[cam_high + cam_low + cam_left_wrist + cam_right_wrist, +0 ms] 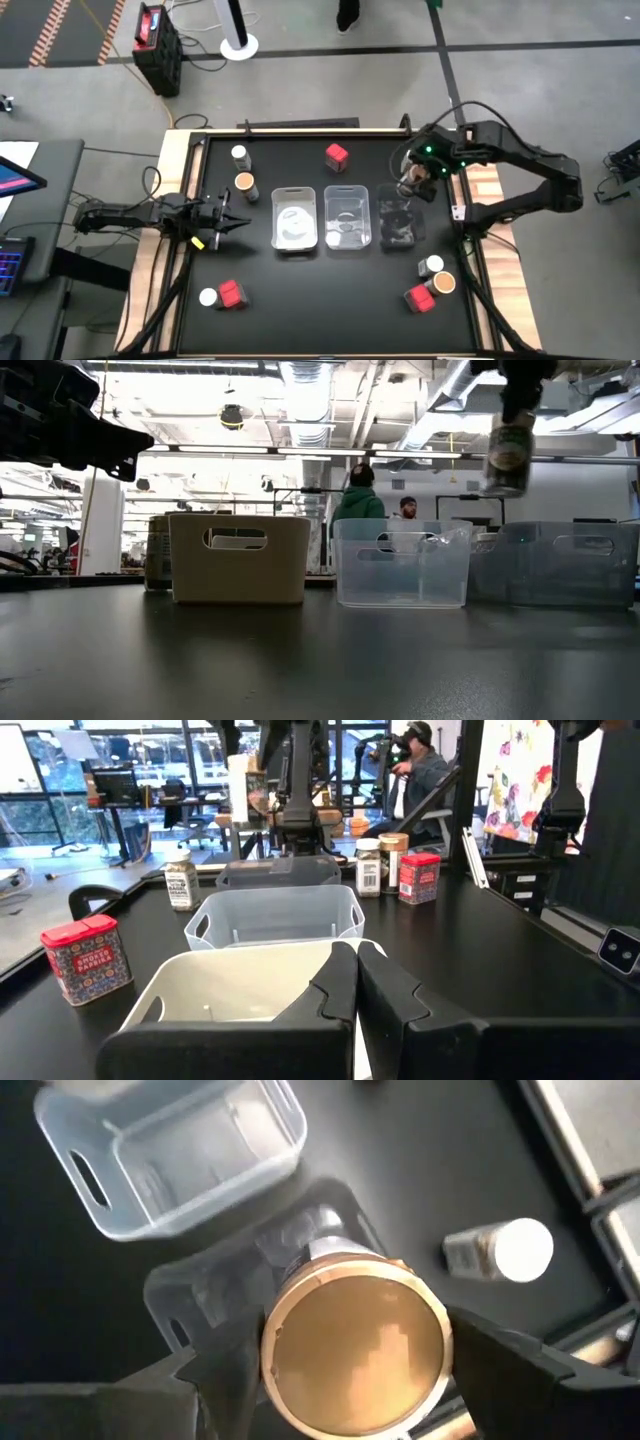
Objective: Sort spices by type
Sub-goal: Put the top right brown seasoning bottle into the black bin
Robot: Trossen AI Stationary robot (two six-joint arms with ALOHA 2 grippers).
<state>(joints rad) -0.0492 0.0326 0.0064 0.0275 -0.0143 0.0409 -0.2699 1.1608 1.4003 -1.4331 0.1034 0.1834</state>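
Note:
My right gripper (pixel 413 180) is shut on a tan-lidded round jar (pixel 355 1345) and holds it above the far end of the smoky clear tray (pixel 400 222). In the low view the jar (pixel 508 455) hangs well above that tray (pixel 555 565). My left gripper (pixel 225 215) is shut and empty, left of the white tray (pixel 293 218). On the table stand a white-lidded jar (pixel 239 155), a tan-lidded jar (pixel 245 182) and a red box (pixel 336 155) at the far side. More spices stand near left (pixel 231 293) and near right (pixel 432 283). My right gripper pinches the jar at its lid end (pixel 272 1342) between its two fingers (pixel 215 1370), one on each side of the lid. The fingers come from above, pointing down. The jar hangs upright below them, lifted clear of the table and the tray.
A clear tray (pixel 347 216) stands between the white and the smoky tray. A white-lidded jar (pixel 500 1250) shows on the table beyond the held jar. Wooden table edges run along left and right. People show in the room behind the table (pixel 358 500).

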